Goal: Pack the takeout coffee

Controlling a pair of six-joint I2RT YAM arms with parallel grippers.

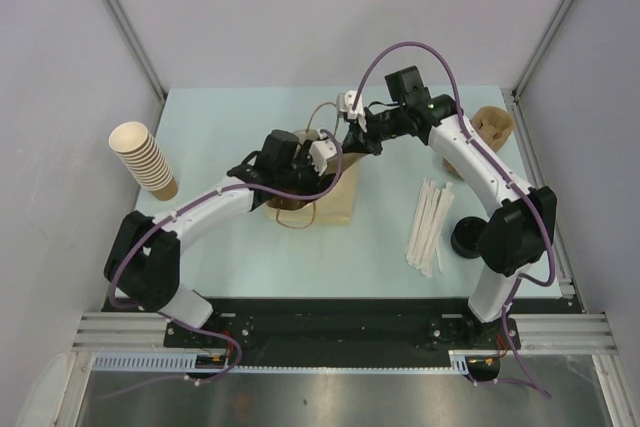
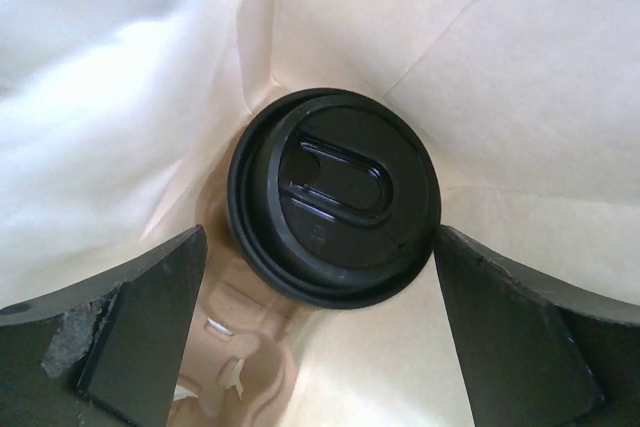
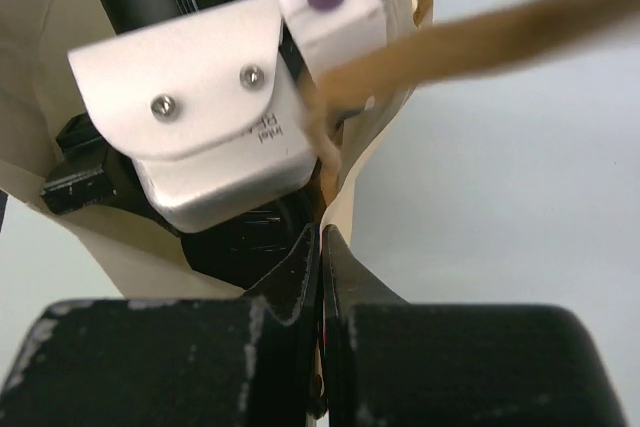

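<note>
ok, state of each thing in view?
paper bag: upright, mouth open.
coffee cup: lidded, standing in the bag, not gripped.
cup carrier: in the bag, lower than the cup's top.
left gripper: open, inside the bag, fingers clear of the cup.
right gripper: shut on the bag's rim.
cup stack: nested, on the table.

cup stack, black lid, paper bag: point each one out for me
cup stack [image 1: 150,165], top external view, middle of its ribbed side
black lid [image 2: 335,197], left wrist view, centre of its top
paper bag [image 1: 340,203], top external view, its bare side panel
</note>
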